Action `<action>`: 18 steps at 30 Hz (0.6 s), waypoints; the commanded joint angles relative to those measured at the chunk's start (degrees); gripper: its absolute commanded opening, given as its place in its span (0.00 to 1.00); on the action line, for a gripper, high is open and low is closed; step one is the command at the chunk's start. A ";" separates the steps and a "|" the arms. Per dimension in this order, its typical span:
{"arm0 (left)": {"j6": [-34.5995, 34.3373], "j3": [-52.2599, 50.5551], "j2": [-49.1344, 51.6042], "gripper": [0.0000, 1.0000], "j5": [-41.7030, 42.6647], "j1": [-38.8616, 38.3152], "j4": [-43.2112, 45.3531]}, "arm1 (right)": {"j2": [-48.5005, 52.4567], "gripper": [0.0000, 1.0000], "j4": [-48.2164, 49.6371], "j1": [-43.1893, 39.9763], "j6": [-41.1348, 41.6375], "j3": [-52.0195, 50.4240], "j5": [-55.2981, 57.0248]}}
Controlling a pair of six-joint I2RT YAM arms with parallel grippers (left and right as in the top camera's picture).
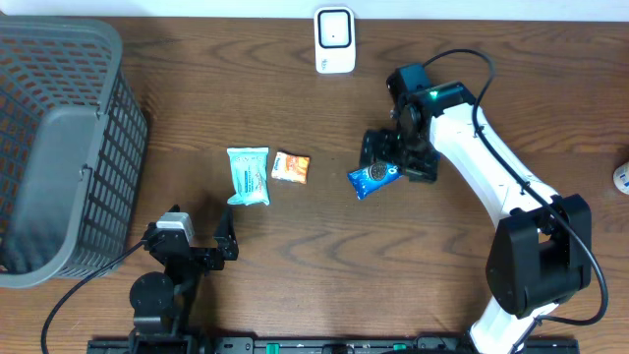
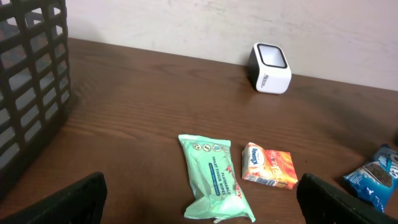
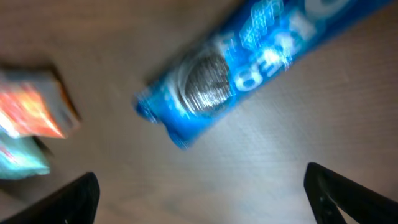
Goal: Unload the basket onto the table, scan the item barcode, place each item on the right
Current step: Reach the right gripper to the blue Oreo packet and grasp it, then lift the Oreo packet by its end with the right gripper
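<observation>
A blue cookie pack (image 1: 373, 180) lies flat on the wooden table right of centre. My right gripper (image 1: 396, 157) hovers open just above and beside it. In the blurred right wrist view the blue pack (image 3: 230, 71) lies ahead of the open gripper (image 3: 202, 199), with nothing between the fingers. A white barcode scanner (image 1: 334, 40) stands at the table's far edge. My left gripper (image 1: 197, 242) rests open near the front edge, with the scanner (image 2: 270, 68) far ahead of it. The left gripper (image 2: 205, 208) holds nothing.
A green wipes pack (image 1: 248, 175) and a small orange box (image 1: 290, 167) lie side by side left of the blue pack. A large dark plastic basket (image 1: 59, 147) fills the left side. The right arm's white links (image 1: 491, 167) stretch across the right half.
</observation>
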 commanded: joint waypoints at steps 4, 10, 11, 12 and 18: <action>1.14 -0.79 -0.24 0.98 0.92 0.17 -1.57 | 1.64 0.97 4.39 -0.35 20.65 -1.42 0.46; 1.14 -0.79 -0.24 0.98 0.92 0.17 -1.57 | 6.99 0.90 12.76 -0.96 27.23 -1.38 0.55; 1.14 -0.79 -0.24 0.98 0.92 0.17 -1.57 | 8.26 0.90 13.70 -1.18 28.22 -1.25 0.63; 1.14 -0.79 -0.24 0.98 0.92 0.17 -1.57 | 9.40 0.88 14.08 -1.36 28.94 -1.03 0.90; 1.14 -0.79 -0.24 0.98 0.92 0.17 -1.57 | 13.88 0.72 12.92 -4.20 30.47 0.61 1.86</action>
